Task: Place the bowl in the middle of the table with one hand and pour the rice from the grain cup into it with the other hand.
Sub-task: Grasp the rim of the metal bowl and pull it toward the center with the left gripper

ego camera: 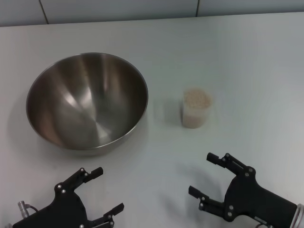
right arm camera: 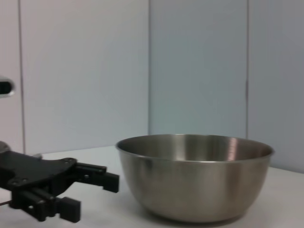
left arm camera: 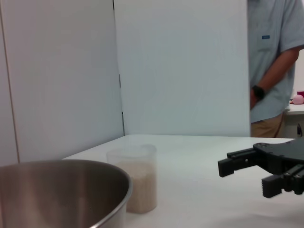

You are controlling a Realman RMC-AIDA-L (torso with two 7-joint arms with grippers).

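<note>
Head view first: I see the bowl (ego camera: 87, 100), wide and shiny steel, sitting left of centre on the table (ego camera: 247, 57), with the grain cup (ego camera: 196, 108) standing upright well to its right, the rice (ego camera: 196, 98) nearly up to its rim. My left gripper (ego camera: 108, 190) and right gripper (ego camera: 207, 174) hover at the near edge, both spread and holding nothing; their arms are cut off by the frame. Left wrist view gives me the bowl's rim (left arm camera: 71, 185) cropped, the cup (left arm camera: 134, 178) just behind it, the spread right gripper (left arm camera: 244, 176), and a person (left arm camera: 273, 66) behind a panel. Right wrist view shows the bowl's whole side (right arm camera: 194, 178) and the left gripper (right arm camera: 92, 192); the cup is out of sight there.
</note>
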